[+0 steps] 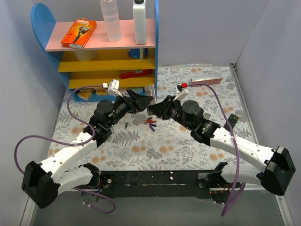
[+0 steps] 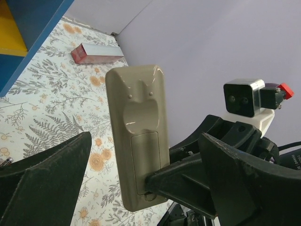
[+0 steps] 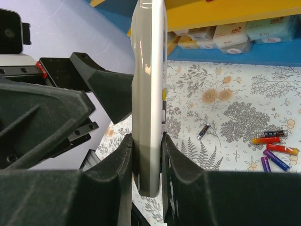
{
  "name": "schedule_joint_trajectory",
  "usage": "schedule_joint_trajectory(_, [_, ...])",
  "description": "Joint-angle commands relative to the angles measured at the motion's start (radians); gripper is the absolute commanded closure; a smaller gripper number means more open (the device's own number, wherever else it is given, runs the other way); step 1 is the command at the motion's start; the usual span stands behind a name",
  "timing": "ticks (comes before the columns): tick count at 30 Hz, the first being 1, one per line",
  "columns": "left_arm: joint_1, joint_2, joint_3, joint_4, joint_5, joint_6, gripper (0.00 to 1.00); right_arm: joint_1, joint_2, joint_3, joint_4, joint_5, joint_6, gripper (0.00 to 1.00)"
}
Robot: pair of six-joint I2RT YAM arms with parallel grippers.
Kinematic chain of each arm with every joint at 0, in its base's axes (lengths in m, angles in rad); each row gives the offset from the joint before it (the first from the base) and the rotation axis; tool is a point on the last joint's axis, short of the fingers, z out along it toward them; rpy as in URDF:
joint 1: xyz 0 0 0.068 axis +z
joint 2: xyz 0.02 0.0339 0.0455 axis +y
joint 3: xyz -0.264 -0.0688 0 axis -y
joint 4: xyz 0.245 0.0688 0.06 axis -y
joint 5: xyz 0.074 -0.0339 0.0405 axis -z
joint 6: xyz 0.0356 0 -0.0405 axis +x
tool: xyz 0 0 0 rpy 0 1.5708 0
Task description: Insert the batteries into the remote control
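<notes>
The remote control (image 3: 148,94) stands upright off the table, with my right gripper (image 3: 148,141) shut on its lower end, one finger on each flat face. In the left wrist view the remote control (image 2: 138,141) shows its beige back with the battery cover shut. My left gripper (image 2: 146,136) is wide open around it, both fingers apart from it. Several red and blue-purple batteries (image 3: 275,150) lie on the floral cloth, and one dark battery (image 3: 203,130) lies apart from them. From above, both grippers meet mid-table, left (image 1: 141,101) and right (image 1: 157,107), just behind the batteries (image 1: 150,123).
A blue and yellow shelf (image 1: 108,61) stands at the back left with a razor box (image 1: 79,33) and two bottles on top. A red and silver box (image 1: 207,80) lies at the back right. A black remote (image 1: 231,121) lies at the right.
</notes>
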Motion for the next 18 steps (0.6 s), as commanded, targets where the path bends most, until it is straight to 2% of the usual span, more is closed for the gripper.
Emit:
schedule_joint_trajectory(1, [-0.019, -0.002, 0.033, -0.011, -0.037, 0.002, 0.02, -0.002, -0.022, 0.004, 0.093, -0.022, 0.001, 0.99])
schedule_joint_trajectory(5, [-0.022, 0.014, 0.056, -0.027, -0.061, 0.008, 0.02, -0.002, -0.005, 0.001, 0.122, -0.073, -0.007, 0.99])
schedule_joint_trajectory(10, [-0.007, 0.015, 0.082, -0.062, -0.076, 0.019, 0.08, -0.004, 0.006, -0.001, 0.168, -0.159, -0.028, 0.99])
schedule_joint_trajectory(14, [0.094, -0.034, 0.001, 0.064, 0.13, -0.012, 0.1, -0.018, 0.006, 0.004, 0.202, -0.237, -0.056, 0.99])
schedule_joint_trajectory(18, [0.147, -0.083, -0.082, 0.182, 0.277, 0.01, 0.08, -0.036, 0.027, 0.01, 0.248, -0.37, -0.062, 0.99])
